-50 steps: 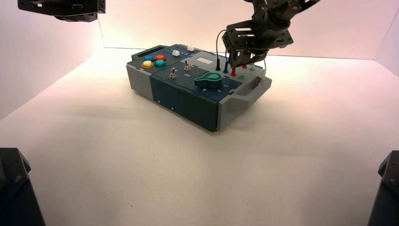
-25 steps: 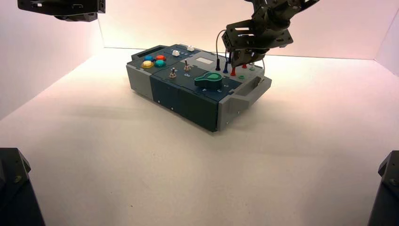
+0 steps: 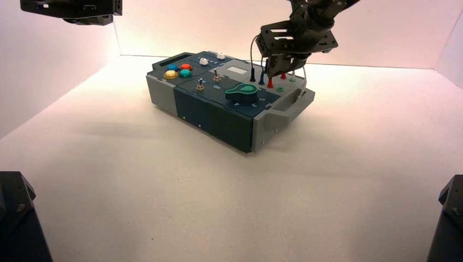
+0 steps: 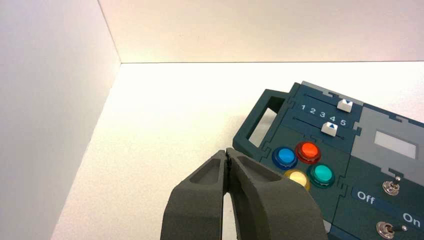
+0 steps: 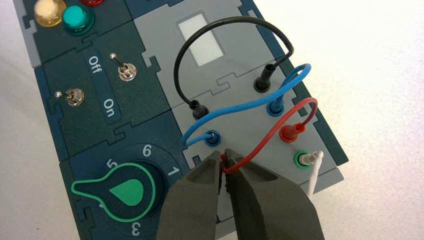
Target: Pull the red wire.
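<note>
The red wire (image 5: 260,145) arcs over the grey panel of the box (image 3: 218,114). Its far red plug (image 5: 291,131) sits in a socket. The wire's other end lies between the tips of my right gripper (image 5: 223,156), which is shut on it beside the green knob (image 5: 120,192). From above, the right gripper (image 3: 277,71) hangs over the box's right end, with a red plug (image 3: 270,83) showing just below it. My left gripper (image 4: 227,152) is shut on nothing, parked high at the far left (image 3: 71,10).
A black lead (image 5: 225,22) and a blue lead (image 5: 250,102) loop over the same panel. A white plug (image 5: 314,159) sits at a green socket. Two toggle switches (image 5: 125,72) and coloured buttons (image 4: 302,162) lie further along. White walls enclose the table.
The right gripper has closed its fingers on the red wire's end and has risen slightly. The left arm has not moved.
</note>
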Robot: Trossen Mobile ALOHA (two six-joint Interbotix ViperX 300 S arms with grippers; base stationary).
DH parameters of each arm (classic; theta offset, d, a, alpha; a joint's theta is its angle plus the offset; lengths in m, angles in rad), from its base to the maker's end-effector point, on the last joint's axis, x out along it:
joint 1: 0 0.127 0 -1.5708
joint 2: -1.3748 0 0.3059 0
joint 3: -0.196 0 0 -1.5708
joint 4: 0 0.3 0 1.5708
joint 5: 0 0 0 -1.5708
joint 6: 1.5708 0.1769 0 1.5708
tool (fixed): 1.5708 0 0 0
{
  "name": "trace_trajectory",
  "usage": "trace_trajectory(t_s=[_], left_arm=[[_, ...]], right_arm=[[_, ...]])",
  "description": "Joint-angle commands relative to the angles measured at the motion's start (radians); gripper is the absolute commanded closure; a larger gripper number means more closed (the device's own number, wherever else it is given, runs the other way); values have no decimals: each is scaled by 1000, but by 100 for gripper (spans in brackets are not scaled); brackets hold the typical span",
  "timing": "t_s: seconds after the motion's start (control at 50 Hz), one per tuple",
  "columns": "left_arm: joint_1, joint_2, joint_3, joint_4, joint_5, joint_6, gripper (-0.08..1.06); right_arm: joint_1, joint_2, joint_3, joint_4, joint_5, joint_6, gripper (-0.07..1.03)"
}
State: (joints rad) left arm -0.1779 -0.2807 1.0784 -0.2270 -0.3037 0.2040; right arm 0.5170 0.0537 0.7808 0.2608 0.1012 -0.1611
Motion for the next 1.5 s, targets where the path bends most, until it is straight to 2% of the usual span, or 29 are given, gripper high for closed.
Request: trace_trajectory(t_s=[0.02, 0.32, 0.74, 0.82, 0.94, 1.08, 1.28, 1.42, 1.5], left_arm=[[-3, -17, -9, 3, -8, 3, 101], [-3, -17, -11, 2, -8, 5, 100], [-3, -17, -9, 3, -8, 3, 100], [-3, -17, -9, 3, -6, 3, 100], [-3, -17, -9, 2, -6, 3, 100], [-3, -17, -9, 2, -8, 5, 100], [-3, -18, -9, 3, -8, 3, 100], [-3, -17, -9, 3, -6, 3, 100], [-3, -17, -9, 2, -8, 3, 100]], right_arm=[[-2, -64, -41, -3, -8, -2, 99], [-26, -110, -40, -5, 18, -3, 98], [-26, -109, -35, -3, 20, 0, 97], [-26, -109, -34, -5, 21, 0, 90], [-26, -109, -34, -5, 26, -2, 73], [-26, -110, -35, -5, 41, -3, 65], [-26, -114, -34, -6, 54, -3, 63], [-26, -112, -34, -23, 54, -6, 62], [-26, -112, -35, -26, 54, -6, 57]])
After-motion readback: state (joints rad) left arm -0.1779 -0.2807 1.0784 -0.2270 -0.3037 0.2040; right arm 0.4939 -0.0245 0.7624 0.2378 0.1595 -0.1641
